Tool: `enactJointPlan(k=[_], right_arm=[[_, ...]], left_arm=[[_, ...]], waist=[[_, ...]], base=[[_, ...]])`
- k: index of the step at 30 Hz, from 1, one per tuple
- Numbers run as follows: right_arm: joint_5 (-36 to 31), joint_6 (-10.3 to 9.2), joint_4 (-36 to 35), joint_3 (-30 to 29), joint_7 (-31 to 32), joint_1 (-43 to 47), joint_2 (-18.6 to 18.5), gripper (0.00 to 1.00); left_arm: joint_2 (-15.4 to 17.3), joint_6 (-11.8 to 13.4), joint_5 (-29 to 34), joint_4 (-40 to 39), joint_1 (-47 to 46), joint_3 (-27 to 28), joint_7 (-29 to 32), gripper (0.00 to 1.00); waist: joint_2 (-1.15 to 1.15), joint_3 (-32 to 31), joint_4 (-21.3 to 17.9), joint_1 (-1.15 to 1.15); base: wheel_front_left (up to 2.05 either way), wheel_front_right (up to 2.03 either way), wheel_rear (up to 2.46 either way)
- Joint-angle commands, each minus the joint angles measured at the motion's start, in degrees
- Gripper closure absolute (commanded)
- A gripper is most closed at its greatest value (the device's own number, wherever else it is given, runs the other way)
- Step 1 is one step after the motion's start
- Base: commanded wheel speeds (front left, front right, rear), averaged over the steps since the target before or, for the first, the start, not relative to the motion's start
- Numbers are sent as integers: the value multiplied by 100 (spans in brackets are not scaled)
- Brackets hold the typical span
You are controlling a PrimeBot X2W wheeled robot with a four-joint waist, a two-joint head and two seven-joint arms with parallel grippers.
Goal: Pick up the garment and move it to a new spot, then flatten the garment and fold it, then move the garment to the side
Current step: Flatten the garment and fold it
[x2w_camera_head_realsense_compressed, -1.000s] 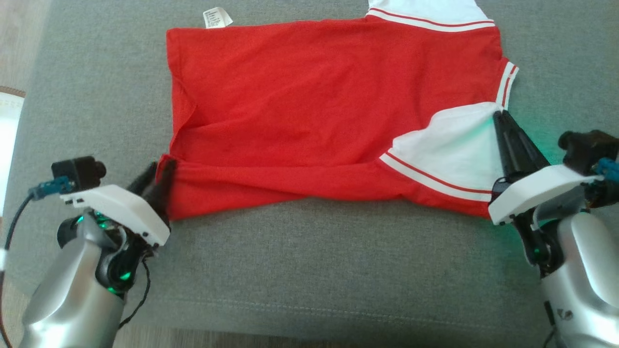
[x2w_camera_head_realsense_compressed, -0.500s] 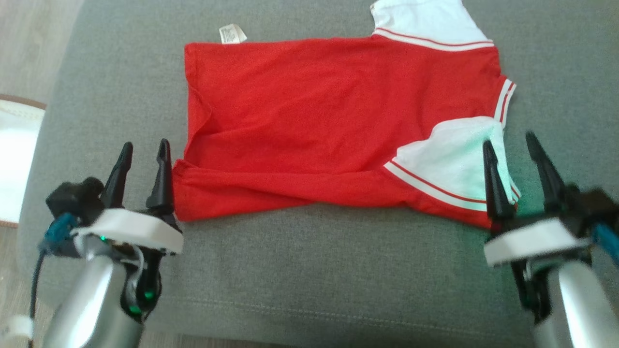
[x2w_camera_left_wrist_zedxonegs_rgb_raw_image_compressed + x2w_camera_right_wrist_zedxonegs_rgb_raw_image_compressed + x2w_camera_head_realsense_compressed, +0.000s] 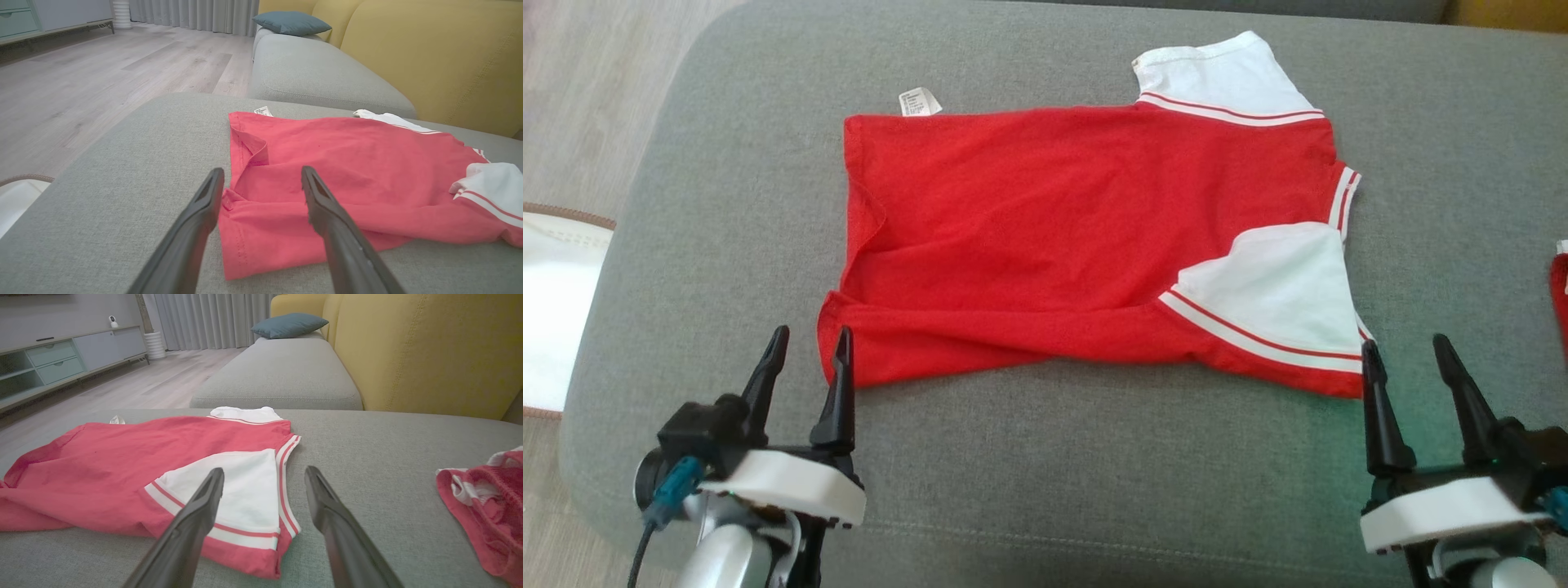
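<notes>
Grey fabric sofa seat (image 3: 1045, 465), rounded at its corners, with a stitched seam running along its near edge. A red T-shirt (image 3: 1054, 237) lies flat on the middle of it, turned sideways, hem to the left and neck end to the right. Its near long edge is folded over onto the body, and the near white sleeve (image 3: 1274, 286), trimmed with red and white stripes, lies on top of the red cloth. The far white sleeve (image 3: 1217, 73) lies spread on the seat. A white care label (image 3: 920, 102) sticks out at the far hem corner. A second red-and-white garment (image 3: 486, 502), crumpled, lies well apart near the seat's right edge.
</notes>
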Motion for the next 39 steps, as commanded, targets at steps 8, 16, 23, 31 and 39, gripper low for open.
enactJointPlan(k=[8, 16, 23, 31, 39], right_arm=[[171, 37, -251, 93, 71, -47, -31, 0], [227, 37, 93, 22, 590, -16, -30, 0], [256, 37, 327, -47, 937, -245, -30, 0], [286, 37, 510, -7, 1312, -622, -29, 0], [450, 37, 756, 115, 1621, -899, -29, 55]], left_arm=[[84, -66, 99, -77, -119, 187, -68, 0], [16, -354, -241, 756, -210, 61, 322, 0], [8, -647, -467, 1381, -552, 63, 374, 0], [-8, -891, -612, 1866, -1057, 15, 257, 0], [41, -1041, -808, 2351, -1350, -131, 392, 9]], waist=[[0, -37, -38, 0], [0, 111, -18, 0], [0, 333, 14, 0], [0, 614, 73, 0], [0, 761, 39, 0]], base=[[0, 0, 0], [0, 0, 0], [0, 0, 0], [0, 0, 0], [0, 0, 0]])
